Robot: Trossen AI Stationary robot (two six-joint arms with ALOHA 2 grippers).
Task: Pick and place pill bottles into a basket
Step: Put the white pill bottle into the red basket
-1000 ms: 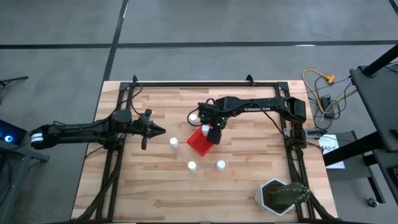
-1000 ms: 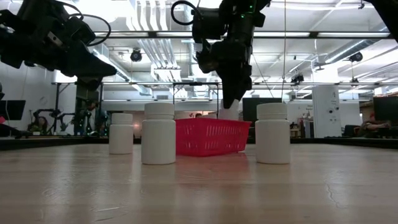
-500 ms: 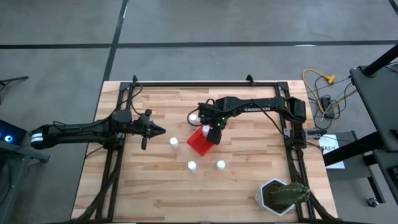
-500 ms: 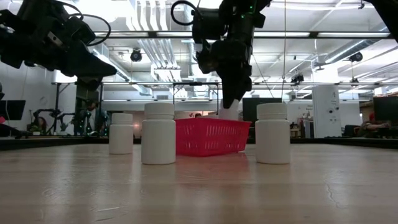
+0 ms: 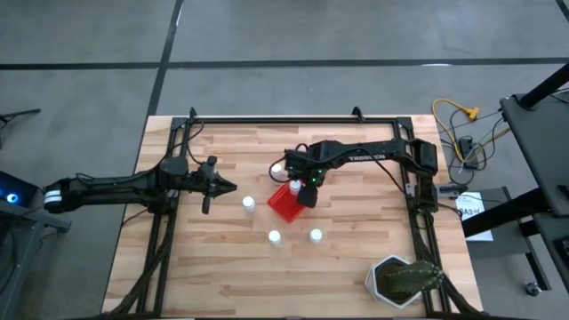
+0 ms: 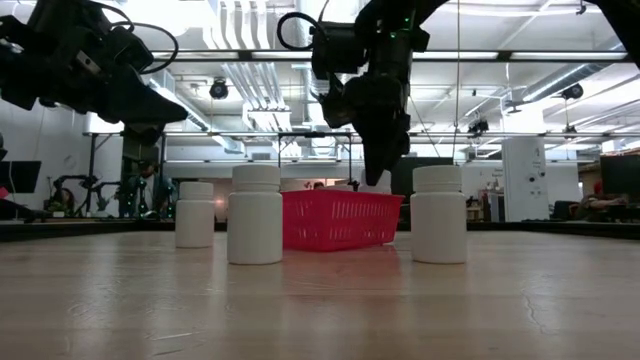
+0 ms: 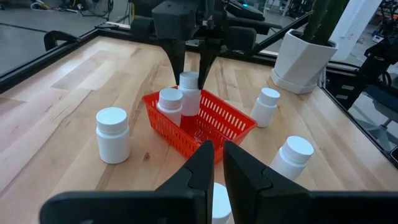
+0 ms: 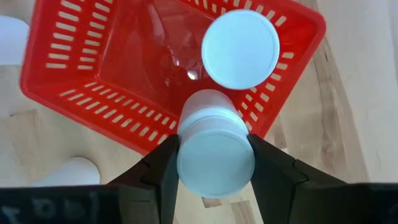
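Note:
The red basket point(image 5: 284, 204) sits mid-table, also in the low view point(image 6: 338, 220). One white pill bottle point(image 7: 169, 106) stands inside it. My right gripper point(image 5: 305, 191) is over the basket, shut on a second bottle point(image 8: 214, 155). Other bottles stand upright on the table: one beyond the basket point(image 5: 276, 167), one left of it point(image 5: 249, 203), two nearer point(image 5: 274, 236) point(image 5: 316, 236). My left gripper point(image 5: 229, 187) hangs shut and empty left of the basket, above the table; its fingers show in its wrist view point(image 7: 216, 163). My right gripper pinches the bottle by the sides of its cap point(image 8: 186, 163) between its two fingers point(image 8: 160, 168), which come from above and point down. The bottle hangs slightly tilted, its lower part down by the basket's wall point(image 7: 188, 102). Whether it stands on the basket floor, I cannot tell.
A white pot with a green cactus point(image 5: 400, 280) stands at the near right corner. Black frame rails point(image 5: 293, 120) run along the table's far, left and right sides. Bare wood lies along the near edge.
My right gripper has gone slightly toward the table's right edge and tipped a little, still shut on the bottle over the basket. My left arm has kept still.

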